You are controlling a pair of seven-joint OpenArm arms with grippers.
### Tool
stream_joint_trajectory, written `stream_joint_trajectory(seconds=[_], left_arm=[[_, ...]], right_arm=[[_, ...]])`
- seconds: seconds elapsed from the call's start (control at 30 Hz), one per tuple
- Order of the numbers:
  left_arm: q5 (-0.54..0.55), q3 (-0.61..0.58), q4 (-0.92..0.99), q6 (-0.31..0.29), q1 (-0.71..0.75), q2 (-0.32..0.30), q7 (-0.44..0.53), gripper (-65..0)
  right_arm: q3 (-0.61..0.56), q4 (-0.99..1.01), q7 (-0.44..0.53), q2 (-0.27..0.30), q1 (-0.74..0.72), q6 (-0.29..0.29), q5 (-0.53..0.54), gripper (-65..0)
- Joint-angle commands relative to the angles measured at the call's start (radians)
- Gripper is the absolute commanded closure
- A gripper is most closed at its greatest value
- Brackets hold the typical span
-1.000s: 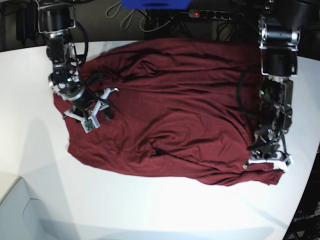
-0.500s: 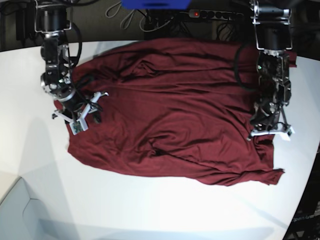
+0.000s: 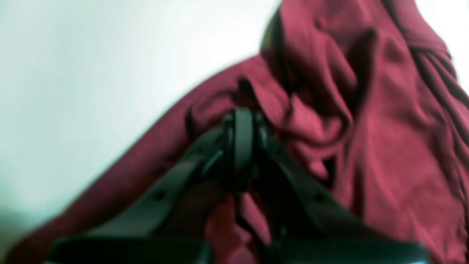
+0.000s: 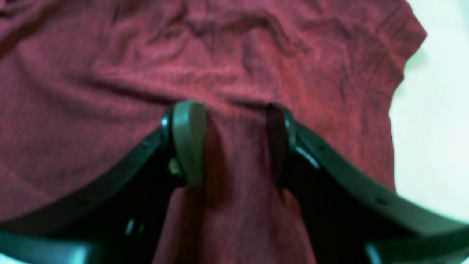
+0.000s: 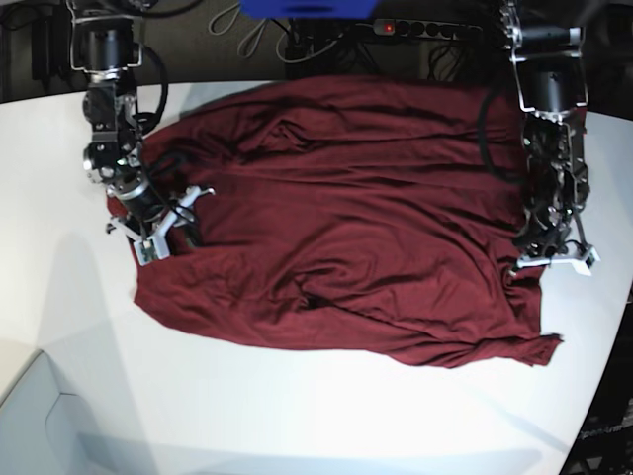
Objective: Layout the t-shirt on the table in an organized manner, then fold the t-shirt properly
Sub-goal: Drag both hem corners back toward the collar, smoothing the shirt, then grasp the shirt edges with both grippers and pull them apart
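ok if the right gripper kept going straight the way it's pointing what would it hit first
Most likely the t-shirt itself. The right gripper is open, and the maroon cloth fills the gap between its fingers and everything just ahead. The table shows bare only off to the side. How close the tips are to the cloth is unclear.

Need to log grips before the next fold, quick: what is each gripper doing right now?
Left gripper: closed, pinching a fold of the t-shirt.
Right gripper: open, jaws straddling the shirt, nothing gripped.
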State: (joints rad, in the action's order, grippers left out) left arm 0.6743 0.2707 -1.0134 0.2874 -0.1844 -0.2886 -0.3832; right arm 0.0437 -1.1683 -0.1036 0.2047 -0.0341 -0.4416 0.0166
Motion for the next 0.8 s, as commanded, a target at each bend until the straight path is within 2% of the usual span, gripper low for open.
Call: stream_joint_trajectory(seconds=[0.0, 0.17, 0.23, 0.47, 0.77], left_arm=[[-0.02, 0.017, 0.014, 0.031, 0.01, -0.007, -0.038, 0.0], [-0.058, 0.163, 0.009, 0.029, 0.013, -0.008, -0.04, 0.0], [-0.074, 0.204, 0.008, 0.029, 0.01, -0.034, -0.046, 0.0], [-0.07, 0.217, 0.009, 0.029, 0.01, -0.09, -0.041, 0.0], [-0.069, 0.218, 0.008, 0.029, -0.036, -0.09, -0.044, -0.4]], right_arm=[[0.002, 0.017, -0.052, 0.023, 0.0, -0.001, -0.016, -27.7], [0.002, 0.075, -0.035, 0.035, -0.01, -0.001, -0.016, -27.7], [0.002, 0.081, -0.031, 0.037, -0.017, -0.001, -0.016, -27.7], [0.002, 0.093, -0.031, 0.04, -0.02, -0.001, -0.016, -27.7], [-0.001, 0.089, -0.031, 0.035, -0.023, -0.001, -0.016, -27.7]])
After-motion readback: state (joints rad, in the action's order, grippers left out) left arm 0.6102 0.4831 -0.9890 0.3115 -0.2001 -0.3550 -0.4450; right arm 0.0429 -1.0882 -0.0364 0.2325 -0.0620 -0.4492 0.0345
